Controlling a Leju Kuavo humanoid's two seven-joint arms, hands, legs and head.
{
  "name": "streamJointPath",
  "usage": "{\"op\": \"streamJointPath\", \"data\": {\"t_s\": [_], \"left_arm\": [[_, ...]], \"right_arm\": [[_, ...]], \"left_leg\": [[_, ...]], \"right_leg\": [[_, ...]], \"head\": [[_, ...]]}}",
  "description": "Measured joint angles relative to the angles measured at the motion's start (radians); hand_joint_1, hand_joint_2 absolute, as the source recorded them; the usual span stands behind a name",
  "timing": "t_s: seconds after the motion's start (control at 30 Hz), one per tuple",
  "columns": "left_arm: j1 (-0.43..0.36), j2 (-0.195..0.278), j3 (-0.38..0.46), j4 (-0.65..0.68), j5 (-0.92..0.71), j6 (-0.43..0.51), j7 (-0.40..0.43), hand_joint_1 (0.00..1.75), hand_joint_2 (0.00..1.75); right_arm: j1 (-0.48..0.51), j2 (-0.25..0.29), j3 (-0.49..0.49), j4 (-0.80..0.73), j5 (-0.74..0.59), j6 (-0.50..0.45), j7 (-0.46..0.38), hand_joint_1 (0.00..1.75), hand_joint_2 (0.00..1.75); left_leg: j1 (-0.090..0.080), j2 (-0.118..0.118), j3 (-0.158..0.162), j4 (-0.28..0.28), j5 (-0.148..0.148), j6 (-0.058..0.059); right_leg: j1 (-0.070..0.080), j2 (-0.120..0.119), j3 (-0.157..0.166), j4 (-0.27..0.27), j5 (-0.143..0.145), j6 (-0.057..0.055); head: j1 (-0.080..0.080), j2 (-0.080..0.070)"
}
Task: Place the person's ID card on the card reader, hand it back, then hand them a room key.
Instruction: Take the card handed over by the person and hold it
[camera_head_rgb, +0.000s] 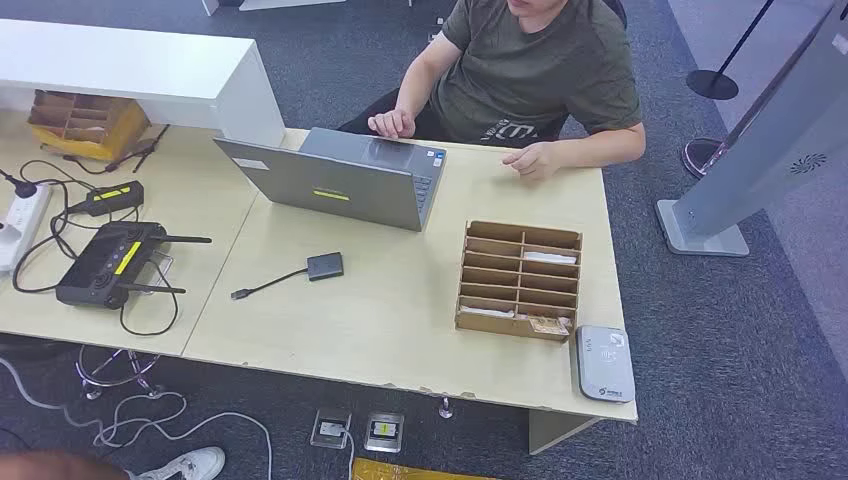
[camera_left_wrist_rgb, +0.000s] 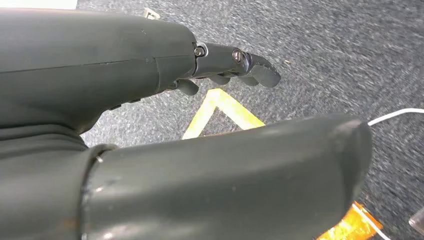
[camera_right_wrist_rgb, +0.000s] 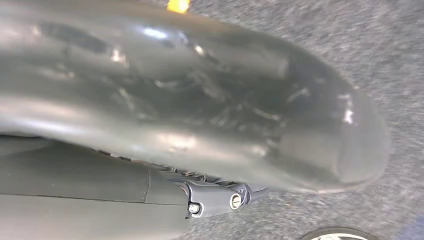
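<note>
Card reader (camera_head_rgb: 604, 363): grey, flat on desk (camera_head_rgb: 400, 310) at near right corner, touching edge; prob. parked there for easy reach from robot side.
Cardboard sorter (camera_head_rgb: 518, 280): just left of reader, slotted; pale cards in a few slots, likely room keys, too small to confirm.
ID card: not made out anywhere; none on reader.
Person (camera_head_rgb: 540, 70): seated across desk from reader, hands on far edge by laptop (camera_head_rgb: 345, 180).
Left hand (camera_left_wrist_rgb: 165, 145): hanging over carpet, holding nothing, fingers (camera_left_wrist_rgb: 250, 67) slightly curled, apart from thumb.
Right hand (camera_right_wrist_rgb: 190, 125): over carpet; blurred, spread unclear.
Open desktop left of sorter; room for handover.
</note>
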Motion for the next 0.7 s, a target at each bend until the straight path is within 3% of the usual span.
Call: {"op": "streamJointPath", "data": {"t_s": [0.3,0.7], "left_arm": [[-0.001,-0.008,0.0,0.008,0.014,0.018,-0.006,0.0,0.0],[-0.001,-0.008,0.0,0.013,0.023,0.031,-0.02,0.0,0.0]], "right_arm": [[0.005,0.008,-0.04,0.009,0.001,0.0,0.062,0.0,0.0],[0.019,0.006,-0.042,-0.011,0.006,0.0,0.072,0.0,0.0]], "left_leg": [[0.0,-0.002,-0.001,0.0,0.001,0.001],[0.0,-0.002,-0.001,0.0,0.001,0.001]], "right_leg": [[0.0,-0.001,0.0,0.0,0.0,0.0],[0.0,-0.001,0.0,0.0,0.0,0.0]], "head": [[0.0,0.0],[0.0,0.0]]}}
